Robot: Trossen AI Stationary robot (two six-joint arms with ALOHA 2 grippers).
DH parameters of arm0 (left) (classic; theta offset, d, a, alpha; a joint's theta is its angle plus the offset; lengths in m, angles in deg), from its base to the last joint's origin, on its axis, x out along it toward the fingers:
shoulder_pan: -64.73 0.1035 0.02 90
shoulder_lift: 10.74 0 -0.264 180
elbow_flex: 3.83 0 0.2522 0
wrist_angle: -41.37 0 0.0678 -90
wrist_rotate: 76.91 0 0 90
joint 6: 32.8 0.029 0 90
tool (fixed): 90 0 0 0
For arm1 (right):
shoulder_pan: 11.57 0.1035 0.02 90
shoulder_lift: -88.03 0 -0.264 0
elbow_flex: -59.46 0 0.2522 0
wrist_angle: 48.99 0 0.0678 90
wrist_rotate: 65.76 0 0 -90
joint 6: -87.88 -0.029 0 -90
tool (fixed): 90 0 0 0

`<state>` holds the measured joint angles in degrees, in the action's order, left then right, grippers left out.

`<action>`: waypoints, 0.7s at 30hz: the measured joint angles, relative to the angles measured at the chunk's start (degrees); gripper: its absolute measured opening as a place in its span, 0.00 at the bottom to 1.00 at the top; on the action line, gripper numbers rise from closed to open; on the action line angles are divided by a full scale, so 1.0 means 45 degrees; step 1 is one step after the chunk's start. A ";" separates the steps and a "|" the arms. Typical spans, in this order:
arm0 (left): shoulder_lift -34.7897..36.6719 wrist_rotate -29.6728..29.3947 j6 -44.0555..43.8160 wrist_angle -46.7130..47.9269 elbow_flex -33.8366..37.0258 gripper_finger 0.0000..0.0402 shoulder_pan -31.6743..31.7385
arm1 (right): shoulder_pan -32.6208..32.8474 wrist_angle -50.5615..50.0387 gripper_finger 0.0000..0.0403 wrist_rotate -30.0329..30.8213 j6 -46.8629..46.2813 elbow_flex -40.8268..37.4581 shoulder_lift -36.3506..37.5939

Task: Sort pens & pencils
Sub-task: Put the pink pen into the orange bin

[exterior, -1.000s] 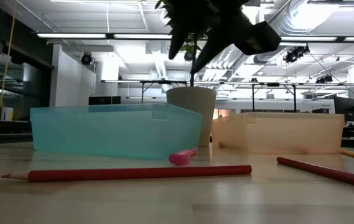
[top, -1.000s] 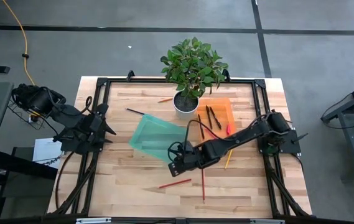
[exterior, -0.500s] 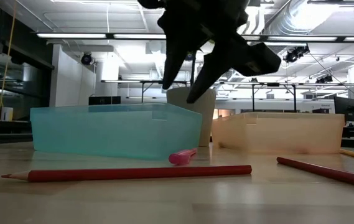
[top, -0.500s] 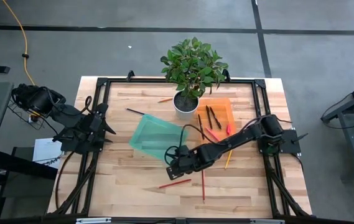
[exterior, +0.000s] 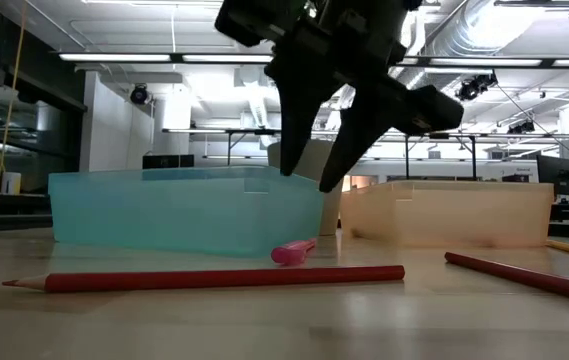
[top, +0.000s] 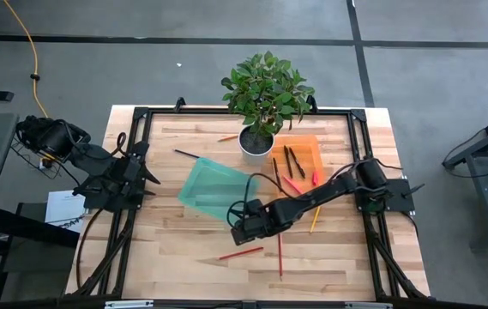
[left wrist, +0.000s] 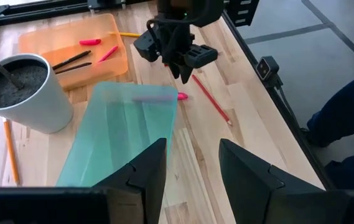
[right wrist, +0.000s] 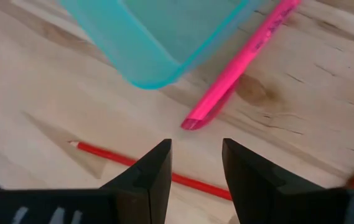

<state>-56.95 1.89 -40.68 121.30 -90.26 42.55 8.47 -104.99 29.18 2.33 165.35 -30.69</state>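
A bright pink pen (right wrist: pixel 239 68) lies flat on the table against the near corner of the teal bin (top: pixel 213 190); the low view shows the pink pen's end (exterior: pixel 292 252). My right gripper (right wrist: pixel 196 152) hangs open just above it, fingers pointing steeply down, touching nothing; the low view shows my right gripper (exterior: pixel 309 178) clear of the table. A red pencil (top: pixel 241 253) lies nearer the front edge. Black and pink pens lie in the orange tray (top: pixel 299 159). My left gripper (top: pixel 147 172) waits open at the table's left edge.
A potted plant (top: pixel 256 142) stands behind the two bins. Loose on the wood lie a second red pencil (top: pixel 280 253), a yellow pencil (top: pixel 315 219), an orange pencil (top: pixel 228 137) and a black pen (top: pixel 186 154). A black frame (top: pixel 226 112) borders the table.
My right gripper has come down toward the pink pen at the teal bin's corner, rolling a little, its fingers still apart. The pens, pencils and bins have kept their places.
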 joint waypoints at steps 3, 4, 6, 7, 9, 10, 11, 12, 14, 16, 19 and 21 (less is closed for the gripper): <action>-0.0002 -0.0004 0.0015 -0.0005 0.0000 0.33 0.0005 | -0.0087 -0.0032 0.33 -0.0004 -0.0127 0.0000 -0.0228; 0.0003 -0.0005 0.0024 -0.0005 0.0000 0.33 0.0000 | -0.0121 -0.0020 0.33 -0.0004 -0.0127 0.0000 -0.0291; 0.0003 -0.0001 0.0024 -0.0005 0.0000 0.33 0.0001 | -0.0207 0.0122 0.33 -0.0004 -0.0191 0.0000 -0.0450; 0.0003 -0.0002 0.0024 -0.0005 0.0000 0.33 0.0000 | -0.0236 0.0092 0.33 0.0001 -0.0219 0.0000 -0.0531; 0.0003 0.0000 0.0024 -0.0005 0.0000 0.33 0.0003 | -0.0317 0.0216 0.33 -0.0001 -0.0221 0.0000 -0.0686; 0.0003 0.0000 0.0024 -0.0005 0.0000 0.33 0.0005 | -0.0361 0.0257 0.33 -0.0001 -0.0219 0.0000 -0.0745; 0.0003 0.0000 0.0024 -0.0005 0.0000 0.33 0.0005 | -0.0392 0.0277 0.33 0.0002 -0.0223 0.0000 -0.0805; 0.0003 0.0004 0.0024 -0.0005 0.0000 0.33 0.0005 | -0.0424 0.0382 0.33 0.0016 -0.0224 0.0000 -0.0875; -0.0002 0.0010 0.0024 -0.0005 0.0000 0.33 0.0005 | -0.0481 0.0561 0.33 0.0011 -0.0224 0.0000 -0.0988; 0.0003 0.0017 0.0024 -0.0005 0.0000 0.33 0.0005 | -0.0547 0.0821 0.33 0.0012 -0.0224 0.0000 -0.1068; 0.0008 0.0056 0.0024 0.0005 0.0000 0.33 0.0005 | -0.0632 0.0857 0.33 0.0005 -0.0227 0.0000 -0.1095; 0.0008 0.0156 0.0044 0.0024 0.0000 0.33 0.0000 | -0.0689 0.0782 0.33 -0.0002 -0.0268 0.0000 -0.1126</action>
<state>-56.91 2.59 -40.48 121.41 -90.26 42.55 5.37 -101.47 29.17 1.12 165.35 -35.75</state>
